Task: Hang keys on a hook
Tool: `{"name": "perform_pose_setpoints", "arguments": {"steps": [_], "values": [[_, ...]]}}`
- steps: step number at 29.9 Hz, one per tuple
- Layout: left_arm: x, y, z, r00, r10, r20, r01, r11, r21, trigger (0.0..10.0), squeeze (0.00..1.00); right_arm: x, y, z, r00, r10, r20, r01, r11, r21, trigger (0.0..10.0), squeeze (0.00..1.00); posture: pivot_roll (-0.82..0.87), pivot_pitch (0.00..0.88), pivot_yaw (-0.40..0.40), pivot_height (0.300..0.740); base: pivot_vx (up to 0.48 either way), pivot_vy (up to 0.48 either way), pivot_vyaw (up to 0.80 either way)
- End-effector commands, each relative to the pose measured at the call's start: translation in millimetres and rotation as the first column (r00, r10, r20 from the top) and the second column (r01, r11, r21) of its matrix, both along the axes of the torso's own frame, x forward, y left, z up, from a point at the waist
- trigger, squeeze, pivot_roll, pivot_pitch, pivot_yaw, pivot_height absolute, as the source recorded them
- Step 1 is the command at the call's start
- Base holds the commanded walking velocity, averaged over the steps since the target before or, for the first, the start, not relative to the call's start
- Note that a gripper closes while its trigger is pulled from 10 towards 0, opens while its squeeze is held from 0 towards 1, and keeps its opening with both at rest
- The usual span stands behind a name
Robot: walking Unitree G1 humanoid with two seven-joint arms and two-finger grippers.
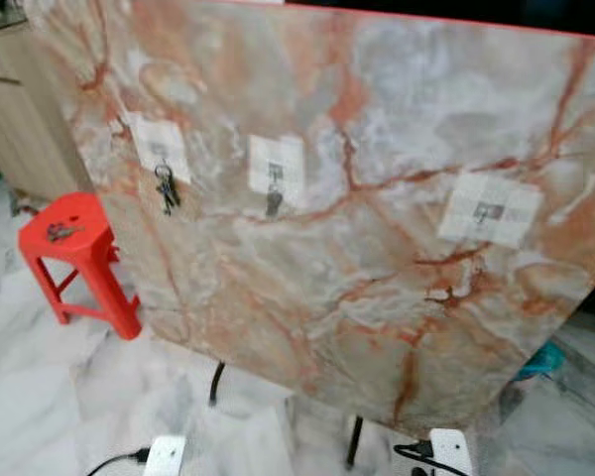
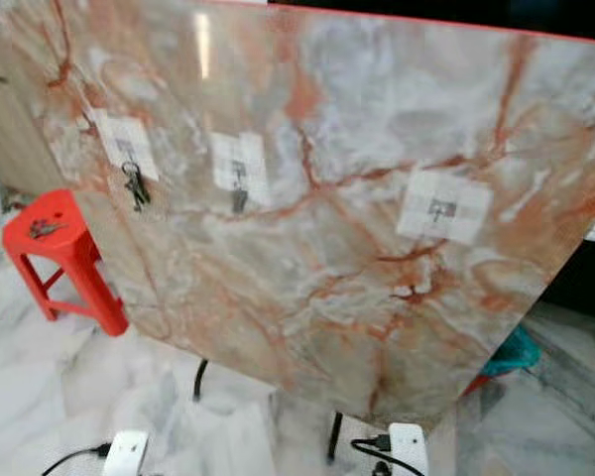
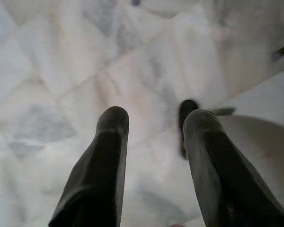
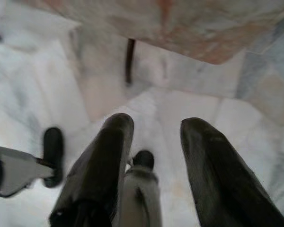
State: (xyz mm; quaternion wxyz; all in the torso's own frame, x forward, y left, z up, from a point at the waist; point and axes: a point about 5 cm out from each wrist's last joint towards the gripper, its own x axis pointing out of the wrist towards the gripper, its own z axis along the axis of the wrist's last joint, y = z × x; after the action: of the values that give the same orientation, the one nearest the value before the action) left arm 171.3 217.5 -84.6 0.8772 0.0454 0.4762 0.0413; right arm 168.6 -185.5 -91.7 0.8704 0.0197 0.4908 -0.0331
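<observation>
**Keys on the board's left hook, both grippers low over the floor**

The head views showed a large marble-patterned board (image 1: 377, 248) standing tilted on thin black legs. Three hooks sat on pale square pads across its face. A bunch of keys (image 1: 166, 188) hung from the hook (image 1: 160, 151) nearest the board's left edge. The middle hook (image 1: 275, 174) carried a smaller dark item, too blurred to identify. The hook (image 1: 490, 210) towards the right edge held nothing. A red stool (image 1: 74, 248) stood on the floor beside the board's left edge, with a small dark object (image 1: 61, 232) lying on its seat; it could not be made out. Two white boxes with black cables on the robot's own arms showed below the board's lower edge.

The wrist views showed what the head views did not. The left gripper (image 3: 154, 118) pointed down at the pale marble floor (image 3: 61, 71), its two black fingers spread apart with nothing between them. The right gripper (image 4: 156, 125) also pointed at the floor, fingers spread and holding nothing, with the board's lower edge and one black leg (image 4: 129, 60) ahead of it. Both grippers were well apart from the keys, far below the hooks.
</observation>
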Motion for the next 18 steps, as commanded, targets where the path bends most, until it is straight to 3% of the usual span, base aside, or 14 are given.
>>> {"name": "perform_pose_setpoints", "arguments": {"steps": [1,18], "values": [[-3.0,-5.6,-2.6,1.0,-0.021,-0.019,0.021,1.0,-0.013,10.0,0.0,-7.9,-7.8,-2.4,1.0,-0.016,-0.024,0.016,1.0,-0.015,10.0,0.0,0.1,0.0,-0.027,0.74,0.0,0.48,0.0],[-5.0,-4.7,-3.2,1.0,-0.014,-0.021,0.014,1.0,-0.012,10.0,0.0,-6.8,-6.7,-2.1,1.0,-0.01,-0.02,0.01,1.0,-0.013,10.0,0.0,0.11,0.0,-0.035,0.74,0.0,0.48,0.0]]}}
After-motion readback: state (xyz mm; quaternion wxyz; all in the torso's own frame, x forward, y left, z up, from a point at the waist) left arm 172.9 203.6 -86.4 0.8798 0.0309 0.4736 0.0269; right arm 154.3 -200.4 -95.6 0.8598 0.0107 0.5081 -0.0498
